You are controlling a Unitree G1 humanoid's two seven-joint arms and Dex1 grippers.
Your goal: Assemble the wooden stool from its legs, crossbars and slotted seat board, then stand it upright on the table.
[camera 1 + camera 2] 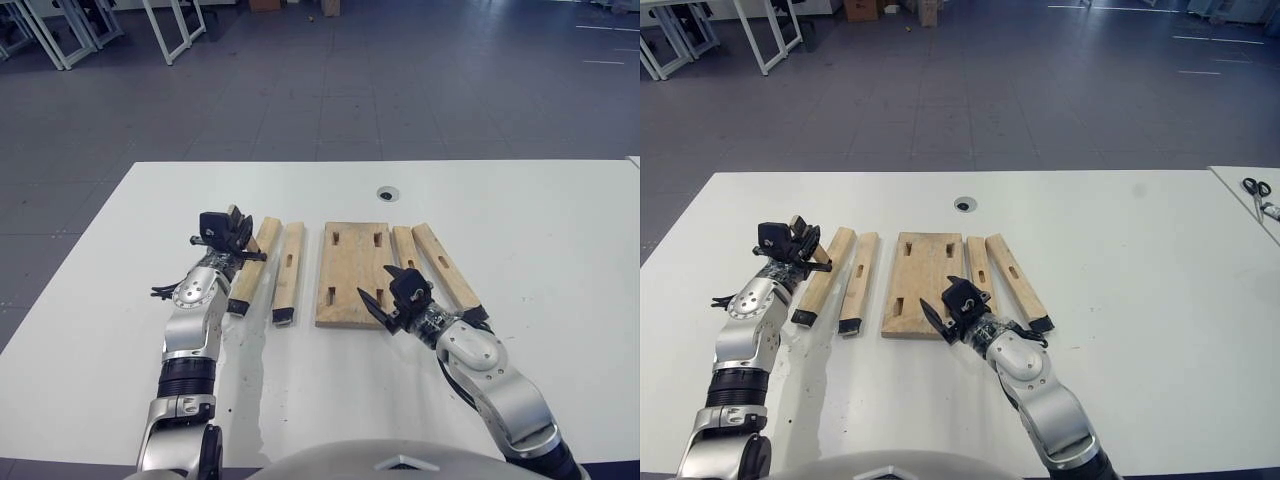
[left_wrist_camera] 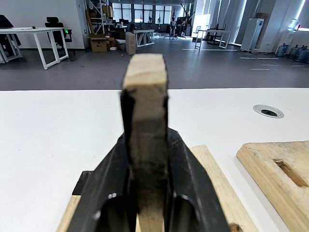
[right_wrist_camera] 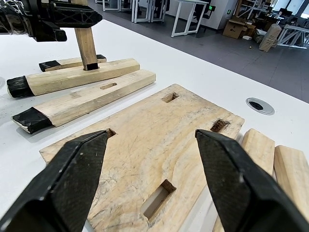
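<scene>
four black-tipped wooden legs (image 1: 289, 272) flank one flat four-slot seat board (image 1: 350, 262); left hand (image 1: 239, 230) grips one crossbar (image 2: 145, 106), right hand (image 1: 374, 284) open

Flat near the middle of the white table (image 1: 560, 260): pale rectangular wooden seat board with four slots (image 1: 350, 275). Just left of it, side by side, two pale wooden legs with black tips toward the near edge, outer left leg (image 1: 248, 282) and inner left leg (image 1: 288, 270). Just right of the board, inner right leg (image 1: 403, 247) and outer right leg (image 1: 447, 268). Black left gripper (image 1: 240, 228) above the outer left leg's far half. Black right gripper (image 1: 383, 292) partly open over the board's near right corner. Round grey grommet (image 1: 387, 192) toward the far edge
</scene>
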